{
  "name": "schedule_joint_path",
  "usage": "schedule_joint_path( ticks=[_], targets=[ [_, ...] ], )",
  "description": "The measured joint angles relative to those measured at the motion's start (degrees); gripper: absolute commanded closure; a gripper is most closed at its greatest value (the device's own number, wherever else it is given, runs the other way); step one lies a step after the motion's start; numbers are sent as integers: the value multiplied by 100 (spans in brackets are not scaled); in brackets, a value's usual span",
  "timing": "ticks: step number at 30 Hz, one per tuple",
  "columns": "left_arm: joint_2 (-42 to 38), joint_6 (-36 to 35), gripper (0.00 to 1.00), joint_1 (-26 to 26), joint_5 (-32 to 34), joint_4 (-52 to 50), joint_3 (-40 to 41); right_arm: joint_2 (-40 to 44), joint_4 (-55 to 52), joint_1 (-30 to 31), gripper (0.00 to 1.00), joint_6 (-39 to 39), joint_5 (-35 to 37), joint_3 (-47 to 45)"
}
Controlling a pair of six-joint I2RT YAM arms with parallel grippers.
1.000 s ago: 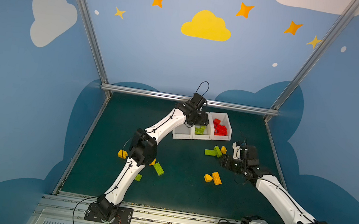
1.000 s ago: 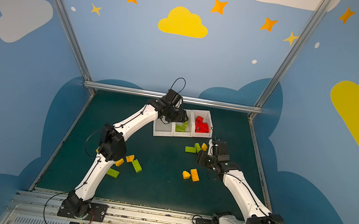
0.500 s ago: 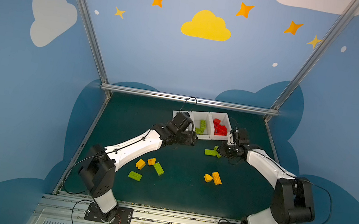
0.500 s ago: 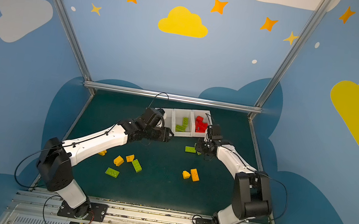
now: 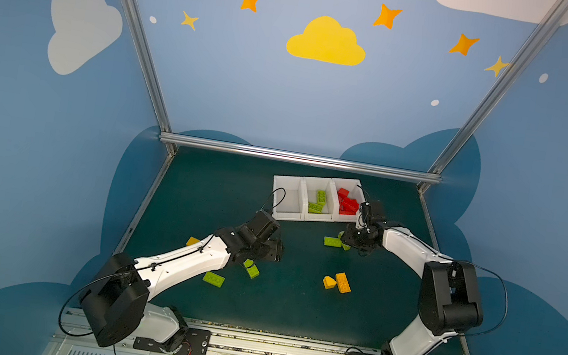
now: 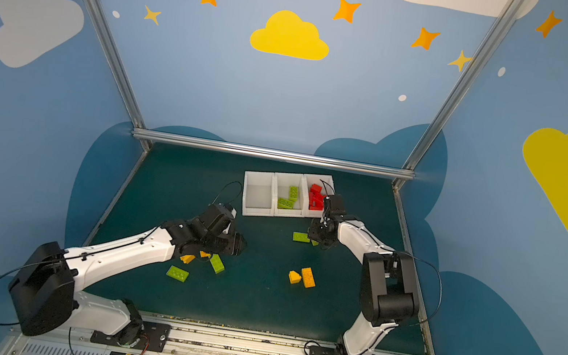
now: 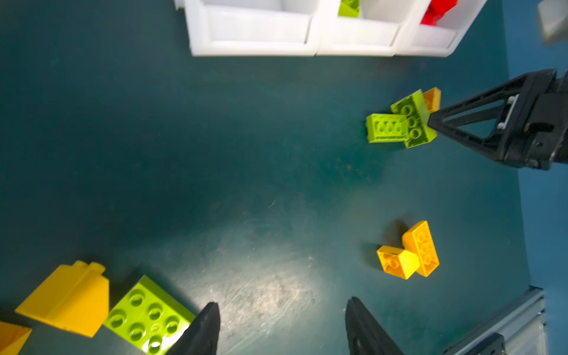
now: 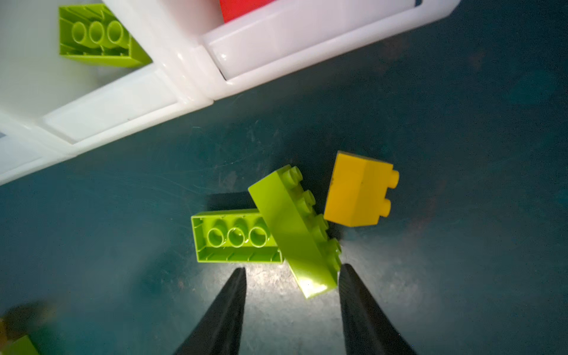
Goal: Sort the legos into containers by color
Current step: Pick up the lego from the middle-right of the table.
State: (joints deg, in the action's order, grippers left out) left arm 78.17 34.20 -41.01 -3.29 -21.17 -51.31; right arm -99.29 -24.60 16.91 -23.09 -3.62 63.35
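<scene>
Four green legos lie loose on the mat (image 5: 220, 184). Two of them touch just in front of the bins (image 5: 286, 217): a flat green (image 8: 233, 238) with its hollow side to the right wrist camera, and a tilted green (image 8: 292, 227) leaning across its end. The other two, a near green (image 5: 213, 279) and a studded green (image 5: 252, 270), lie apart beside the left arm (image 5: 185, 266). Six yellow legos show across the views. A yellow pair (image 5: 339, 283) touches mid-mat, and a single yellow (image 8: 359, 190) sits just beside the tilted green. In a top view two yellows (image 6: 186, 258) peek from under the left arm on its near side, and in a top view a far yellow (image 5: 193, 241) lies on its other side. The three white bins stand in a touching row at the back right of the mat. The middle one holds at least two binned greens (image 5: 321, 196), and the right one holds a heap of reds (image 5: 347, 203) too jumbled to count. The right gripper (image 8: 292, 268) is low over the green pair, its fingers moderately apart. The low end of the tilted green lies between them against one finger (image 8: 353, 301), and nothing is clamped. The left gripper (image 7: 282, 302) has its fingers about half spread over bare mat, gripping nothing. One tip overlaps a corner of the studded green, and whether they touch cannot be told.
</scene>
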Motion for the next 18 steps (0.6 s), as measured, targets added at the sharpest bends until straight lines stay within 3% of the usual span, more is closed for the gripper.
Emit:
schedule_joint_path(
  ticks=[10, 18],
  targets=[
    [-39, 55, 36, -4, 37, 20, 55, -520, -9, 2, 61, 0, 129, 341],
    [-39, 55, 36, -4, 37, 20, 55, -651, -13, 39, 77, 17, 149, 365]
  ],
)
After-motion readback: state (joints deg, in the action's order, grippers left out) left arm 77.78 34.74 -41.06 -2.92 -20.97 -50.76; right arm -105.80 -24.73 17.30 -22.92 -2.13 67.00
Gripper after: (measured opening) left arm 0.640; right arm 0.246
